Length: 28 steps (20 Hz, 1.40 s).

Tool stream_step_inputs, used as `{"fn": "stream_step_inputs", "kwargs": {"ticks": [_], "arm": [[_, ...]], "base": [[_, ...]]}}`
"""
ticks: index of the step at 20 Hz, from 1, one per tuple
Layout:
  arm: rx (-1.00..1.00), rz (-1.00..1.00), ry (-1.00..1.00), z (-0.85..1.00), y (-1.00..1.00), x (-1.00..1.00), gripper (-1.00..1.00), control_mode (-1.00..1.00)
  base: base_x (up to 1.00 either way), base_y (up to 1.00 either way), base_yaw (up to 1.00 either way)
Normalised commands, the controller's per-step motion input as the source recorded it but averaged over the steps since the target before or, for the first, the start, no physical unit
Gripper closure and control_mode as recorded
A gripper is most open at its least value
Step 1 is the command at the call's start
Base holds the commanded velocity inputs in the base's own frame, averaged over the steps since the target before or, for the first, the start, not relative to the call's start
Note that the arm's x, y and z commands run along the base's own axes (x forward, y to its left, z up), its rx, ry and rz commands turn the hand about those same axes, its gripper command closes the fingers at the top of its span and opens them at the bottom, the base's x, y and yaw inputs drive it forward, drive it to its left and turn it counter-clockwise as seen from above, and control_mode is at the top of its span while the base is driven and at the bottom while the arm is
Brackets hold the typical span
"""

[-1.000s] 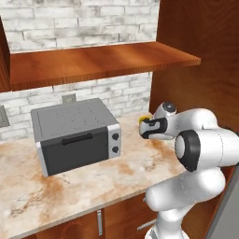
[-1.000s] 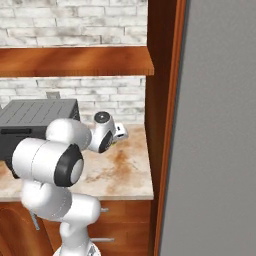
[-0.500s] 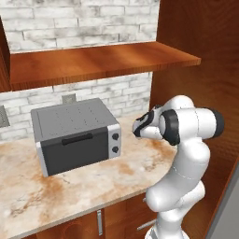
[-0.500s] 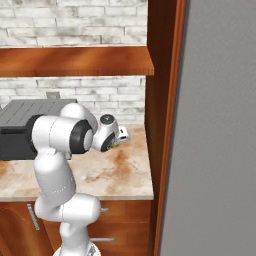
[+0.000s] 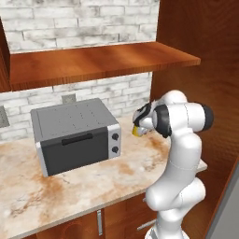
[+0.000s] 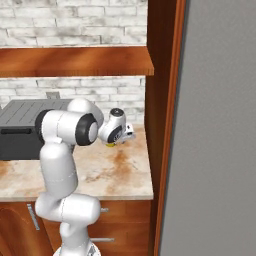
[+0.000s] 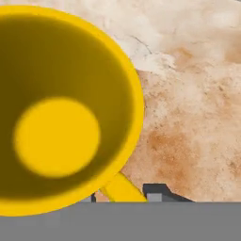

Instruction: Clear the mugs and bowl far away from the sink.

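Near edge: wooden cabinet fronts (image 5: 112, 219) with metal pull handles run below the marble-patterned counter (image 5: 84, 179). Counter surface is beige with rust-brown veining.

Arm: white body rises from the floor in front of the cabinets and folds over the right end of the counter. The gripper (image 5: 138, 122) points down toward the counter, close to the right-hand wooden wall panel (image 5: 205, 70); in the right base view the gripper (image 6: 120, 135) sits just left of that same panel (image 6: 159, 100).

Yellow mug (image 5: 136, 131): a small patch of yellow shows just below the hand, at the right end of the counter, right of the toaster oven and apart from it. Right base view: yellow mug (image 6: 111, 144) peeks out under the wrist. Hand view: yellow mug (image 7: 61, 113) seen from directly above, open mouth up, standing upright on the counter (image 7: 188, 94); its handle points toward the bottom edge, beside one dark fingertip (image 7: 160, 192).

Claw state: cannot tell from the pictures whether the jaws are parted or clenched on the mug; the fingers are mostly hidden behind the wrist and the mug rim.

Left, further back: grey toaster oven (image 5: 74, 135) with a dark glass door and two knobs, standing on the counter against the wall. It is well left of the mug.

Far: white brick backsplash (image 5: 84, 91) with a wall outlet (image 5: 68, 99); above it a wooden shelf (image 5: 93, 63).
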Motion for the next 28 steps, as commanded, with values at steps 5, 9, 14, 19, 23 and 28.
{"fn": "stream_step_inputs", "kwargs": {"ticks": [5, 9, 14, 19, 23, 28], "arm": [[0.04, 0.00, -0.04, 0.34, 0.10, -0.39, -1.00, -1.00], [0.00, 0.00, -0.05, 0.28, 0.05, -0.43, -1.00, -1.00], [-0.02, 0.00, -0.15, 0.67, 0.29, -0.84, -1.00, -1.00], [-0.09, -0.09, 0.00, 1.00, 0.14, -0.61, -1.00, -1.00], [-0.03, -0.10, 0.22, 1.00, 0.00, -0.56, -1.00, -1.00], [0.05, -0.14, 0.17, 0.73, -0.16, -0.83, -1.00, -1.00]], "base": [[0.00, 0.00, 0.00], [0.00, 0.00, 0.00], [0.00, 0.00, 0.00], [0.00, 0.00, 0.00], [0.00, 0.00, 0.00], [0.00, 0.00, 0.00]]}}
